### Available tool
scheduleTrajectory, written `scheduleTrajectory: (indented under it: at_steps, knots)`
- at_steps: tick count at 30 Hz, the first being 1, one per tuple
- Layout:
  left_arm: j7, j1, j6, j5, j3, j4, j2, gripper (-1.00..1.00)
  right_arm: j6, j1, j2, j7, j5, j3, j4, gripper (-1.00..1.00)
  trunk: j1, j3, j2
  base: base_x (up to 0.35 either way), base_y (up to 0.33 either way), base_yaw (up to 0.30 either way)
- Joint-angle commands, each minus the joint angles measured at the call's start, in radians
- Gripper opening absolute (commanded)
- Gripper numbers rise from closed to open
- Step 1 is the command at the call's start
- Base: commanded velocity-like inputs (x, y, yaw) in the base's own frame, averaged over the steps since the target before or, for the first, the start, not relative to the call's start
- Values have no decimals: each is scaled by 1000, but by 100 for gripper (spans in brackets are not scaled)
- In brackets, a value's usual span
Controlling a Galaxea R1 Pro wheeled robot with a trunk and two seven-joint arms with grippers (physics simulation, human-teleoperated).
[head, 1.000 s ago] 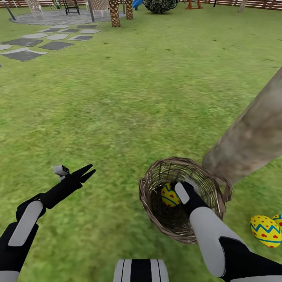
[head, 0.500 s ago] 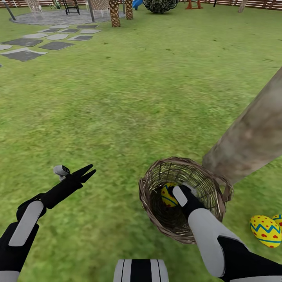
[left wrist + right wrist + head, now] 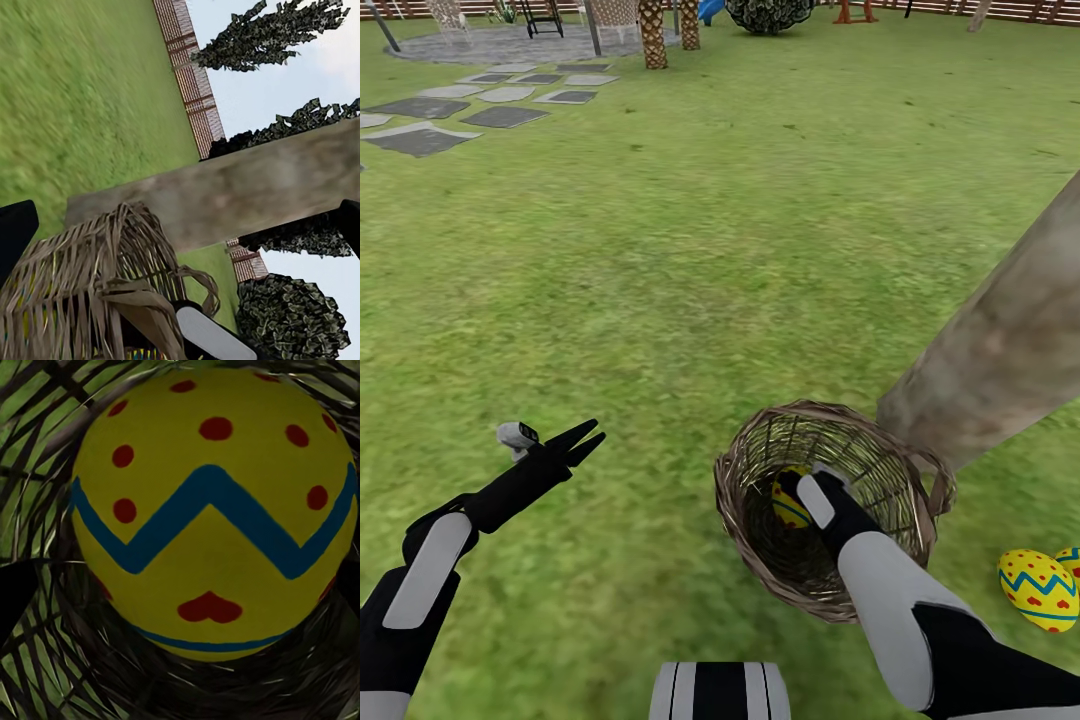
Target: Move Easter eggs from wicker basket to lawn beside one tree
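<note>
Ground: grey stepping stones (image 3: 470,105) far left, leading to a paved circle (image 3: 500,42)
Boundary: wooden fence (image 3: 980,8) along the far edge
Planting: dark bush (image 3: 765,14) far centre

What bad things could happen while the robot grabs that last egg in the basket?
The egg is round and smooth, so it might slip from the right gripper. The right arm reaches deep inside the wicker basket, so lifting could snag the weave and tip the basket. Two eggs lie on the lawn close to that arm, beside the tree; a swing might knock them away.
</note>
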Motion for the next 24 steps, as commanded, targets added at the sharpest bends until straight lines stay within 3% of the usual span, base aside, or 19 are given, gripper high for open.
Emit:
scheduleTrajectory:
  at_steps: [1,6,24]
  knots:
    - [0,0,6,4,0,0,0,100,3,0,0,-6,-9,3,-2,100,0,-1,0,0,0,0]
    - [-1,0,4,4,0,0,0,100,3,0,-2,-6,-8,9,-2,100,0,-1,0,0,0,0]
    - [0,1,4,4,-5,0,0,100,0,0,-2,-28,-7,10,-2,100,8,-70,-4,0,0,0]
